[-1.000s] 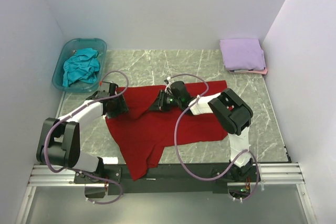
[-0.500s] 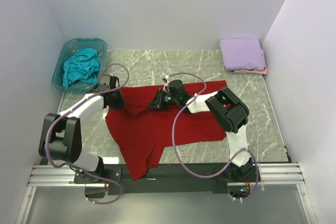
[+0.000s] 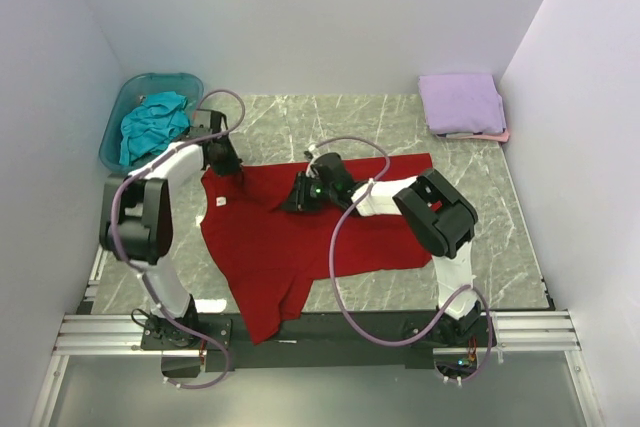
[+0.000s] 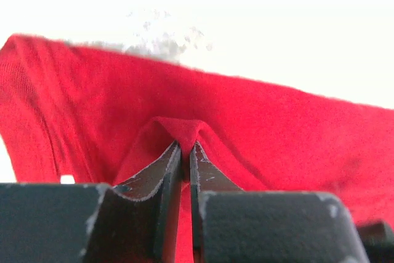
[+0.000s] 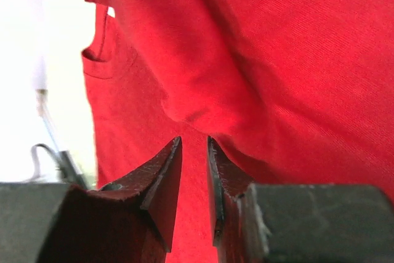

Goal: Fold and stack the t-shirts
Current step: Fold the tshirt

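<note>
Grey-veined marble table (image 3: 500,237), plain white walls (image 3: 320,17). Four t-shirts, one tub, two grippers. Deep red shirt (image 3: 290,247) lies spread mid-table. The left gripper (image 4: 186,147) pinches a fold at its far-left edge. The right gripper (image 5: 194,143) is at its middle, jaws narrowly apart, grip unclear. Teal shirt (image 3: 153,125) in the tub (image 3: 160,77), far left. Lavender shirt (image 3: 460,102) folded atop the pale pink shirt (image 3: 497,136), far right.

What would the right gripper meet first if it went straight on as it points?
The deep red t-shirt: its cloth lies just ahead of the right gripper; whether they already touch is unclear.
</note>
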